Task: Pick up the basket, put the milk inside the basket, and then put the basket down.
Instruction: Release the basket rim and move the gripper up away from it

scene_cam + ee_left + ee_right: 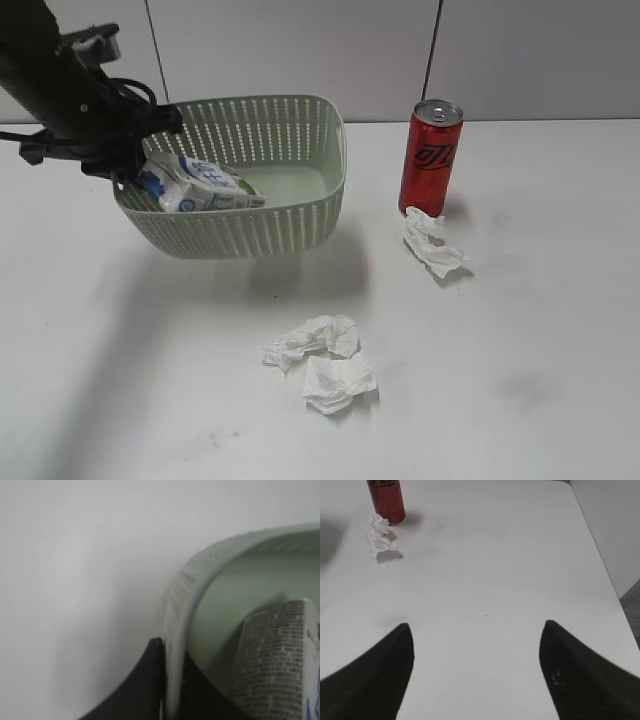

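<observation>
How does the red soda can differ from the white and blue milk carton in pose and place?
The red soda can stands upright on the white table; the white and blue milk carton lies tilted inside the pale green slotted basket. The can looks undented; the carton looks crumpled. The can stands beside a crumpled tissue. Neither is gripped directly.

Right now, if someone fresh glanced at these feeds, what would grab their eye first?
Probably the basket, tilted and apparently lifted off the table at back left, its left rim clamped by the left gripper, with the milk lying inside. Next, the red can standing upright to its right with a crumpled tissue at its base. The right gripper hangs open over bare table.
</observation>
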### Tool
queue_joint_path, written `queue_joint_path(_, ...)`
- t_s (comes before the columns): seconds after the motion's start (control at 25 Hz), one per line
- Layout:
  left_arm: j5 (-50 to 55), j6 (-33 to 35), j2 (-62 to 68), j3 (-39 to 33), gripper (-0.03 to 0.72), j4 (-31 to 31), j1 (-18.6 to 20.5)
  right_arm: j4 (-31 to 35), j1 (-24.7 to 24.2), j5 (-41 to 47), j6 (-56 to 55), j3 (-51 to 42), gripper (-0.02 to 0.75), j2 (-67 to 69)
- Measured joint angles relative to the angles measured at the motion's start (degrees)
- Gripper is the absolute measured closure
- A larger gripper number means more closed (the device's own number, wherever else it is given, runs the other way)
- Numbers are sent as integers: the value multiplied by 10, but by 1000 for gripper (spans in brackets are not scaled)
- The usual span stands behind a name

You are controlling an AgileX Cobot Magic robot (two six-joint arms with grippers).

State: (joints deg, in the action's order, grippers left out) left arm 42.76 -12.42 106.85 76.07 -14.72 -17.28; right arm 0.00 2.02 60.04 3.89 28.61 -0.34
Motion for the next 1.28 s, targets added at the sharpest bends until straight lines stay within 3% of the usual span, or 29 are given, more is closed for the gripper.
queue_joint_path(0.24,-28,-1,75,0,688,-1,0,0,0,0,1,0,145,0)
queue_joint_path(0.76,-29,21,91,25,676,10,1,0,0,0,1,0,146,0)
queue_joint_path(0.88,-16,23,93,47,582,11,1,0,0,0,1,0,146,0)
queue_joint_path(1.08,24,25,92,92,193,8,1,0,0,0,1,0,145,0)
queue_joint_path(1.12,36,25,92,103,143,8,1,0,0,0,1,0,145,0)
queue_joint_path(1.28,93,35,83,146,59,11,1,0,0,0,1,0,145,0)
